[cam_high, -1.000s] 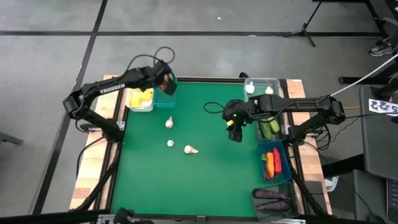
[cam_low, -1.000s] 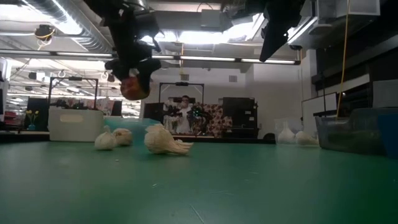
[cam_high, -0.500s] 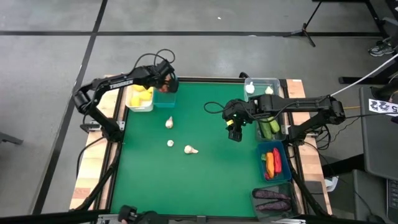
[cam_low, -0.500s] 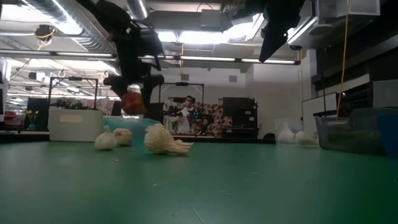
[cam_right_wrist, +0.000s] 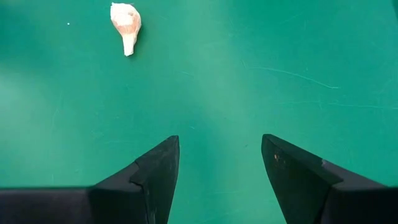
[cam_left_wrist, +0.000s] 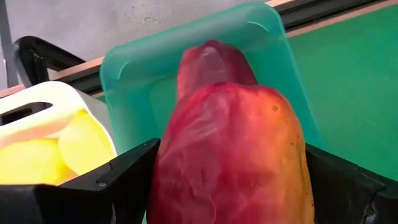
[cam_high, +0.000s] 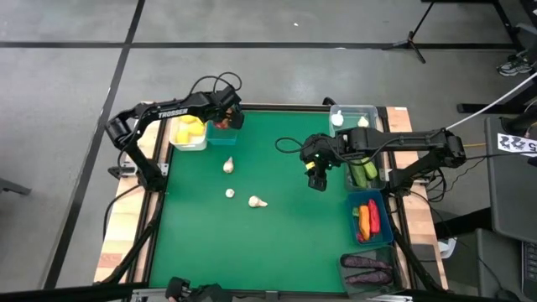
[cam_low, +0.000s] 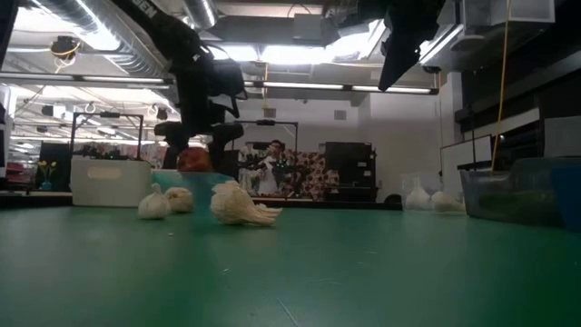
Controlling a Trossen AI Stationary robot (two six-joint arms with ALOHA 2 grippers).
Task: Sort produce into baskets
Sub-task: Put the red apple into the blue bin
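Your left gripper [cam_left_wrist: 227, 186] is clamped on a red apple [cam_left_wrist: 231, 155] right over the teal bin [cam_left_wrist: 130, 68], w/ another apple [cam_left_wrist: 211, 62] already inside. Right gripper [cam_right_wrist: 217, 168] hangs open, empty, mid-table. Still to sort: three garlic bulbs [cam_high: 228, 166]; other bins look filled.

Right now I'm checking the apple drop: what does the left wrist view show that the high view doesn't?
Only the left wrist view shows close up the red apple clamped in the left gripper, with another apple already lying in the teal bin. The high view shows the three garlic bulbs loose on the mat and the right gripper hanging open over it. Both show the white bin of lemons.
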